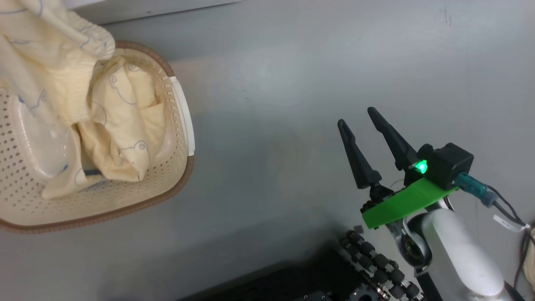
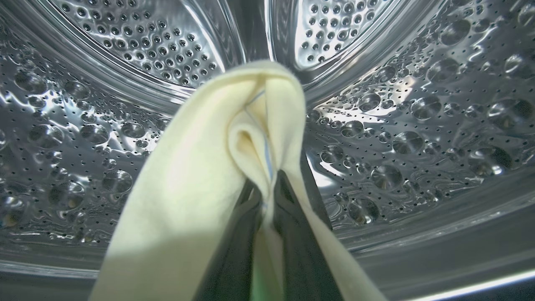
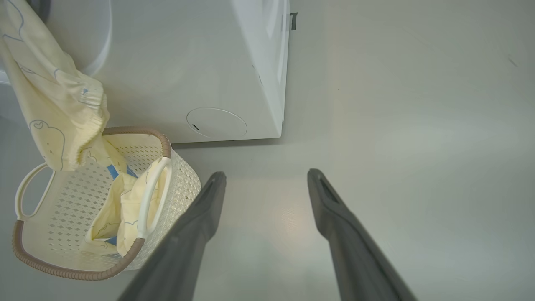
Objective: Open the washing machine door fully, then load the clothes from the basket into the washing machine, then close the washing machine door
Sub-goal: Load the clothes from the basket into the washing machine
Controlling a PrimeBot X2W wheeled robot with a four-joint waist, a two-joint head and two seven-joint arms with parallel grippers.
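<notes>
**Pinching a pale yellow garment [image 2: 188, 188] inside the drum [image 2: 418, 125]**

Farthest left, the left gripper [image 2: 271, 180] has its two dark fingers closed tight on a fold of that cloth, with a thin blue line running down the crease. Its own wrist view looks into the washing machine, where dimpled, perforated steel shines all around the fabric.

The head view looks down at the floor [image 1: 271, 83] instead. There a long cream hanging piece [image 1: 46, 62] with a ribbed cuff drops in from the upper left over the basket [image 1: 125, 211]. I cannot tell whether it is the same piece the fingers hold. More clothes [image 1: 125, 129] lie bunched at the basket's right end, against its perforated wall. The markings I can make out on them are blue outline drawings, one small heart among them.

The right wrist view adds the white washing machine [image 3: 188, 62] standing just behind the basket, with a round flap [image 3: 216, 122] low on its front. It also shows the basket's white loop handle [image 3: 152, 196] and a strip of blue cloth [image 3: 112, 171] among the cream.

Well to the right, apart from the basket, the right gripper [image 1: 356, 116] hovers over bare grey floor with its jaws spread wide. A green bracket [image 1: 401, 200] and a lit green lamp [image 1: 421, 167] sit behind its fingers.
</notes>
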